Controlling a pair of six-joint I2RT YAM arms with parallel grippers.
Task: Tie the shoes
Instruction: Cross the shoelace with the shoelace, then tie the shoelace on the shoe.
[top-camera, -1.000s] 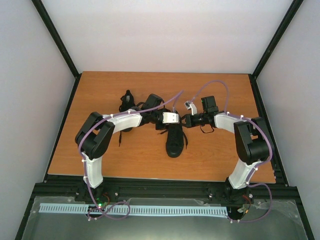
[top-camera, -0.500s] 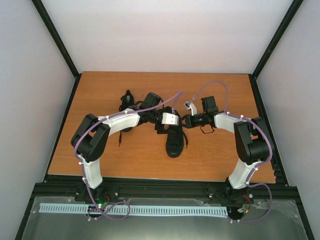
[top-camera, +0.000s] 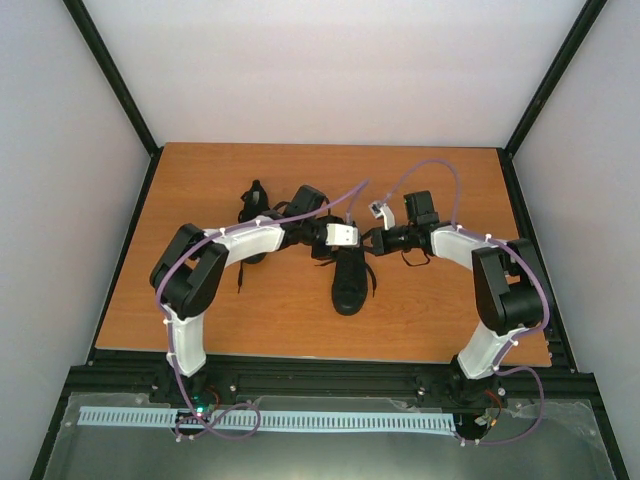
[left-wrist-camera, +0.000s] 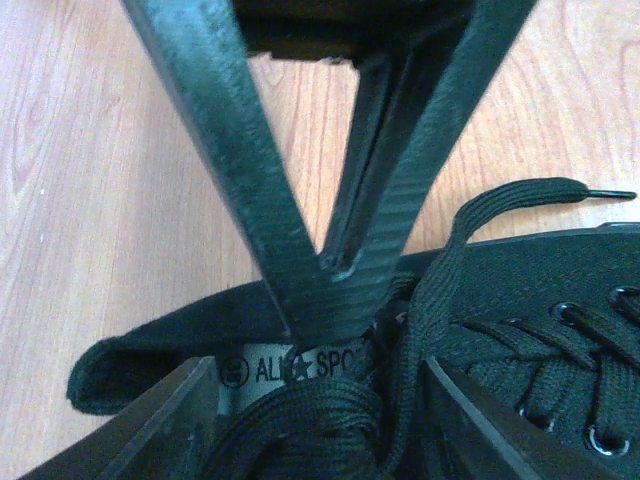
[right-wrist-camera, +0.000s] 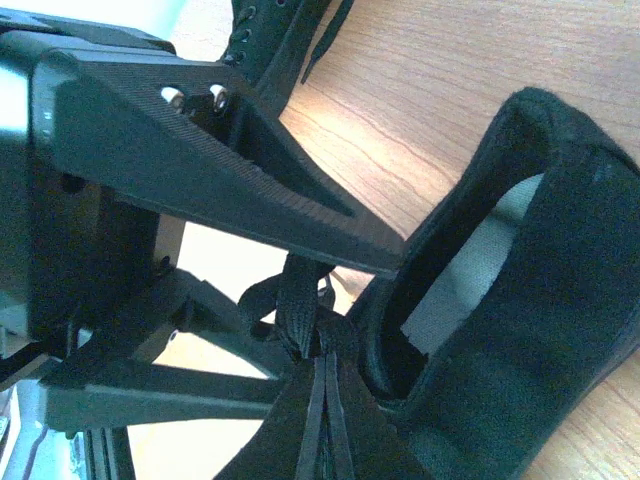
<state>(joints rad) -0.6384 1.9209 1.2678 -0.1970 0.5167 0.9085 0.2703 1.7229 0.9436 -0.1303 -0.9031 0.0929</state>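
Note:
One black shoe (top-camera: 348, 285) lies toe towards me at mid-table, and both grippers meet over its opening. My left gripper (top-camera: 350, 246) stands open there. In its wrist view a bundle of black lace (left-wrist-camera: 300, 425) lies between its fingers (left-wrist-camera: 175, 415), below the tongue label (left-wrist-camera: 250, 370). My right gripper (right-wrist-camera: 322, 348) is shut on the lace (right-wrist-camera: 300, 300) just beside the shoe's heel collar (right-wrist-camera: 520, 250). Its closed fingers show as a V (left-wrist-camera: 330, 290) in the left wrist view. The other shoe (top-camera: 253, 205) lies at the back left, partly hidden under my left arm.
A loose lace end (left-wrist-camera: 545, 190) trails over the near shoe's side onto the wooden table (top-camera: 200, 170). Black frame posts and white walls close in the table on three sides. The arms' bases stand on the rail along the near edge.
My left arm's elbow swung left and came back, with its gripper staying over the shoe's opening. The right arm edged slightly, still holding the lace. The shoes have not moved.

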